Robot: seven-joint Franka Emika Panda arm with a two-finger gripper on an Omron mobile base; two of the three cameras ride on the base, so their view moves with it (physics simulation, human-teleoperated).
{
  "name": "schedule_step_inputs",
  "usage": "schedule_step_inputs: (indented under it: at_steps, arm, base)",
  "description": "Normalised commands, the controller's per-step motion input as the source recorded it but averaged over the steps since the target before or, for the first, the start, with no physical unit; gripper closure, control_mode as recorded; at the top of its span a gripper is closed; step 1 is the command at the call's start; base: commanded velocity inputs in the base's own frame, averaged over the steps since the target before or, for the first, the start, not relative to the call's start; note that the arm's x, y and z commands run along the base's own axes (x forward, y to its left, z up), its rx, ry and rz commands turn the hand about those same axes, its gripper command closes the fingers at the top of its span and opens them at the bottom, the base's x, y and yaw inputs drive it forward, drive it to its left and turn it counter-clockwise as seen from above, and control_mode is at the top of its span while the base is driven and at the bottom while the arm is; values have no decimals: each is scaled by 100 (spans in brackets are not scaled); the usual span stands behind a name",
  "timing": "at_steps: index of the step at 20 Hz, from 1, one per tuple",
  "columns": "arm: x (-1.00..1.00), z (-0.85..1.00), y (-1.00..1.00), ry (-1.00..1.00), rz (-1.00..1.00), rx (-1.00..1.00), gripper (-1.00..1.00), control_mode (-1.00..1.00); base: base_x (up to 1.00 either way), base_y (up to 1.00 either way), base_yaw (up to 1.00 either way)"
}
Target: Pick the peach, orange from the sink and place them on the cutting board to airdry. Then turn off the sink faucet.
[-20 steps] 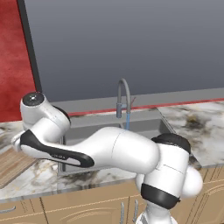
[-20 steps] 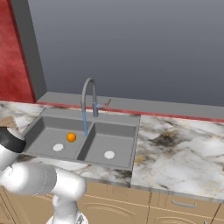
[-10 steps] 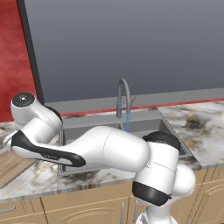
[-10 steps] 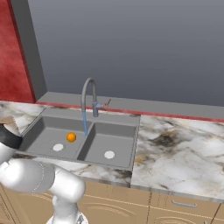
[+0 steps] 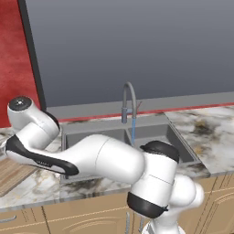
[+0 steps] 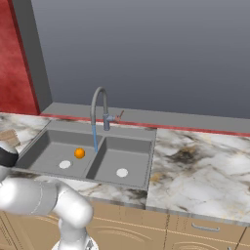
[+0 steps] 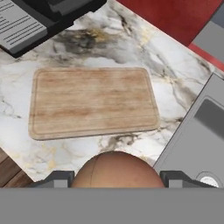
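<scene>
Hand view shows our gripper [image 7: 114,180] pinching the peach [image 7: 114,170] at bottom centre, above the bare cutting board [image 7: 92,101] mid-frame, for drying.

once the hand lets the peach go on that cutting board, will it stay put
Probably not at once: the peach looks round and smooth, so it may roll. The cutting board lies flat with a shallow edge groove, which might stop it. A low release seems safer.
</scene>
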Motion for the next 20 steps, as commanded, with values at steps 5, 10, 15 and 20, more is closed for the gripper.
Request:
schedule_step_inputs:
  at_steps: [5, 10, 15, 20]
  arm:
    - [13, -32, 1, 0, 0, 2, 100, -100]
    - [5, -11, 4, 0, 2, 7, 100, -100]
    - [0, -5, 9, 0, 3, 13, 100, -100]
    - [0, -21, 15, -1, 3, 8, 100, -100]
  base:
    - [0, 0, 0]
    - [0, 0, 0]
    - [0, 0, 0]
    - [0, 0, 0]
